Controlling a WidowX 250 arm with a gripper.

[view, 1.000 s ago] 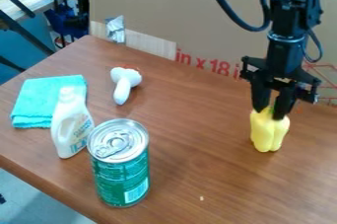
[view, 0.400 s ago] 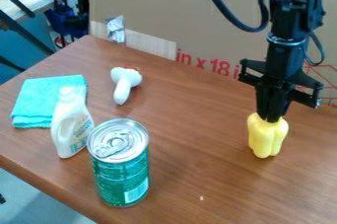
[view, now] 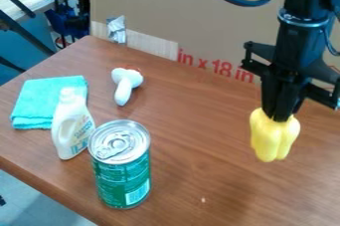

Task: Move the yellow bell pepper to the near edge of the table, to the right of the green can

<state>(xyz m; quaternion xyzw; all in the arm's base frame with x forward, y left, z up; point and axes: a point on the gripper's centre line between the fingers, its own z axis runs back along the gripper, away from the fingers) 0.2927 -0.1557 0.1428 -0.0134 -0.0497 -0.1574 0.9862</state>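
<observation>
- Brown tabletop [view: 193, 125], wood-grained, spanning the foreground beneath the assorted objects.
- Cardboard sheet [view: 179, 8], upright behind the far edge, with red print at lower right.
- Black gripper [view: 280, 114], pointing downward at right; fingers drawn nearly together, closed on the top of the yellow pepper [view: 273, 138].
- Turquoise cloth [view: 40, 98], folded, lying near the left edge.
- Green-labelled can [view: 123, 180], upright in the left foreground, silver pull-tab lid uppermost.
- White bottle [view: 71, 125], handled, standing between cloth and can, partly overlapping both in view.
- Yellow pepper, lobed, hanging roughly upright from the fingertips at right, seemingly raised above the tabletop, well apart from the can.
- White round-headed object [view: 124, 88], lying beyond the can, narrow end toward the near side; exact identity uncertain.
- Pale speck [view: 203, 200], on the wood right of the can.
</observation>
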